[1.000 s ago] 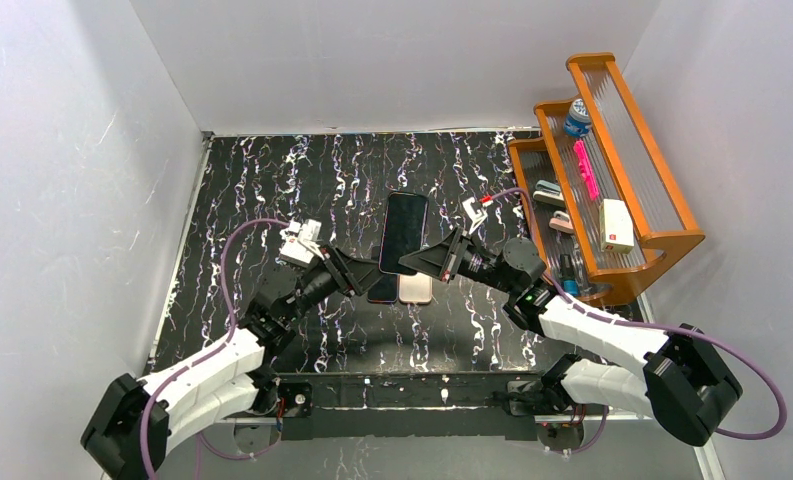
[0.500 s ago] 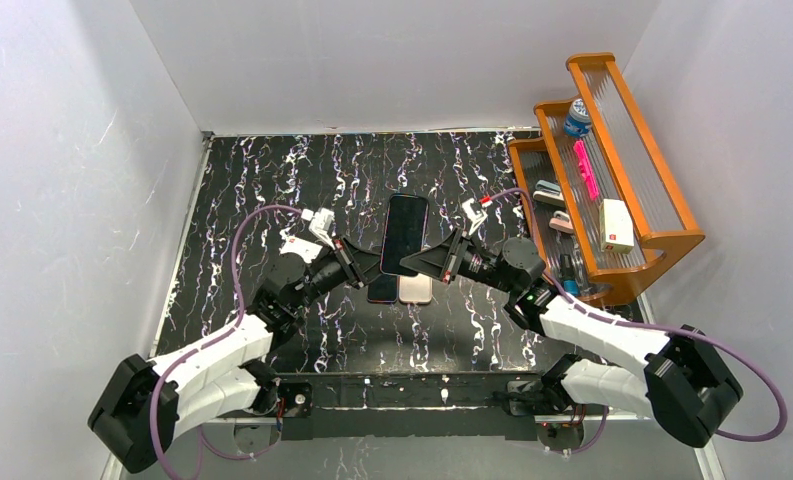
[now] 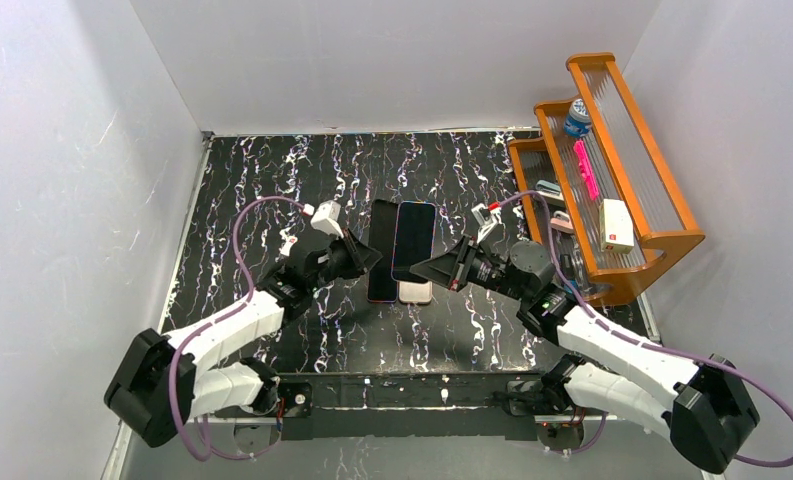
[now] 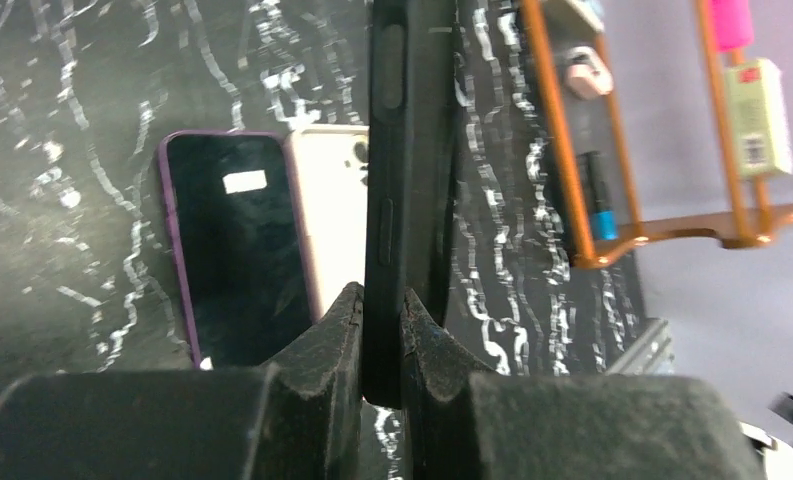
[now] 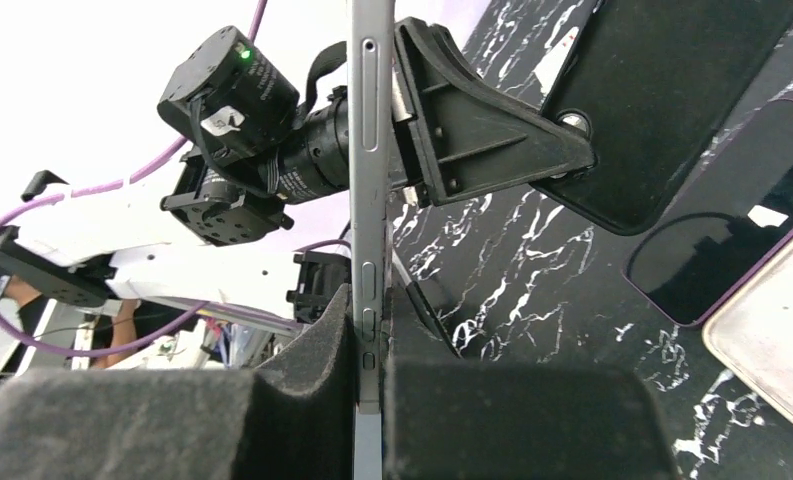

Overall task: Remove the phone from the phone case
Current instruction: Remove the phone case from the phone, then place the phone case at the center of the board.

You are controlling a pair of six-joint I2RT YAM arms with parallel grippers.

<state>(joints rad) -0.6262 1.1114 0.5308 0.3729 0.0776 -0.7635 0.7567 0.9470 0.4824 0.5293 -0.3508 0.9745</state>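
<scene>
No text can be read anywhere. The white box (image 4: 759, 115) in the rack (image 3: 672, 240) carries a red mark and a block of small print, too fine to make out. A white sticker (image 5: 215, 121) on the left arm's motor bears dark marks, likewise illegible.

The left gripper (image 3: 362, 257) and right gripper (image 3: 424, 268) point inward toward each other, both raised, jaws clamped tight.
</scene>
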